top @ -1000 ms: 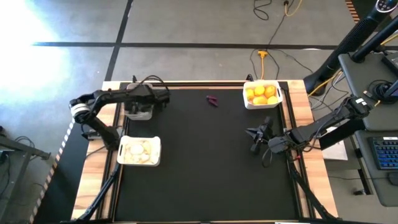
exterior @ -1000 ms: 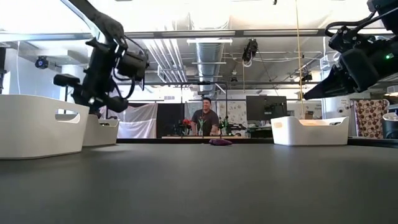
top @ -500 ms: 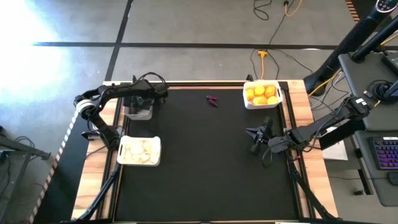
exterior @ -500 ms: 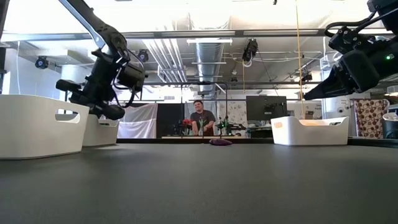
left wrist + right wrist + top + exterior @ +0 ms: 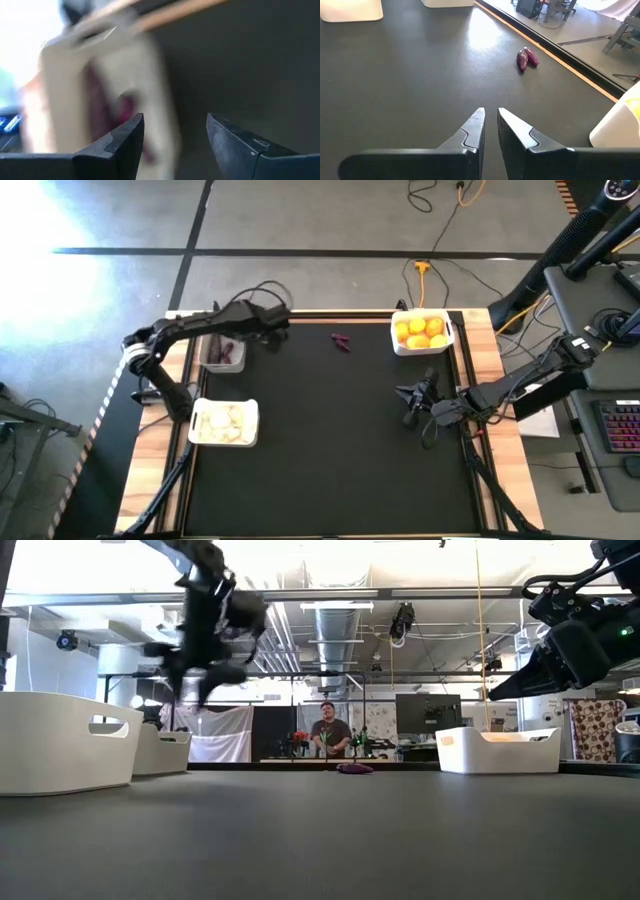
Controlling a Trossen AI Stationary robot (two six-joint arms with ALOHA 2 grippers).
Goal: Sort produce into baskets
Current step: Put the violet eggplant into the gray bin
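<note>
- Two purple eggplants (image 5: 342,341) lying side by side on the black table (image 5: 330,440), up at 12 o'clock near the far edge, long way slanted toward the yellow-fruit basket.
- More purple pieces (image 5: 228,352) inside the narrow grey basket (image 5: 208,355) at about 10 o'clock.
- Yellow and orange fruits (image 5: 420,330) heaped in the white basket (image 5: 449,338) at 1 o'clock.
- Whitish garlic bulbs (image 5: 222,421) in the other white basket (image 5: 252,425) at 8 o'clock.
- Left gripper (image 5: 281,329) up in the air just beside the grey basket, fingers (image 5: 120,142) spread apart, holding nothing.
- Right gripper (image 5: 404,392) waiting at 3 o'clock, fingers (image 5: 472,131) pinched nearly together, empty, pointing across the table toward the eggplants.
- Nothing lying between the grippers and the eggplants.
- Wood rim (image 5: 480,350) around the table, cables (image 5: 440,255) on the grey floor.
- A person (image 5: 326,732) standing far back in the big workshop room.
</note>
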